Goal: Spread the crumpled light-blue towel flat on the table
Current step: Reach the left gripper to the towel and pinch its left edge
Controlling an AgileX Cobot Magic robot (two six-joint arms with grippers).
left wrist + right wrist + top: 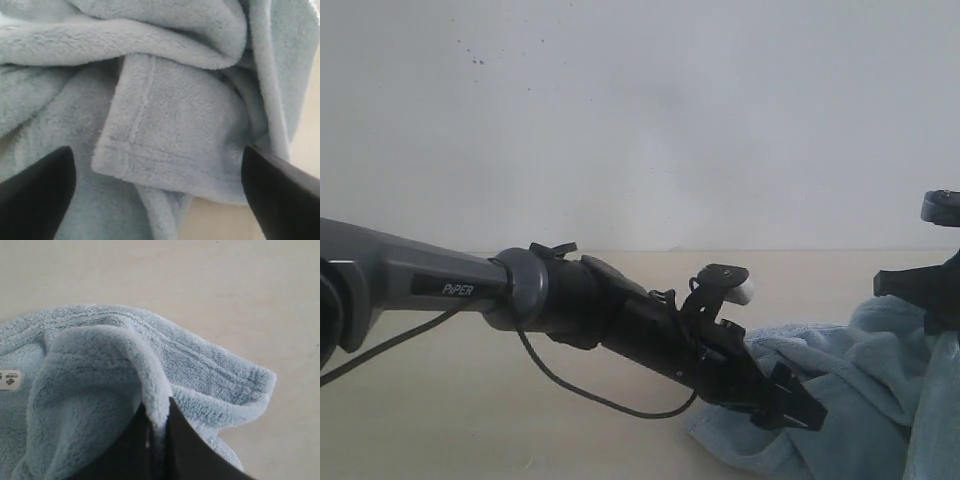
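The light-blue towel (860, 395) lies crumpled on the beige table (440, 400) at the lower right. My left gripper (792, 408) reaches down to its near edge and stands open. In the left wrist view its two dark fingers (35, 195) straddle a hemmed corner flap of the towel (165, 140) without touching it. My right gripper (157, 412) is shut on a raised fold of the towel (95, 385). A small white label (10, 379) shows on the cloth beside that fold. Another hemmed corner (250, 385) rests on the table (200, 280).
A white-grey wall (640, 110) rises behind the table. The left arm's grey link (410, 280) and its black cable (590, 395) cross the table's left half. Dark parts of the right arm (932, 290) show at the right edge, above the lifted cloth.
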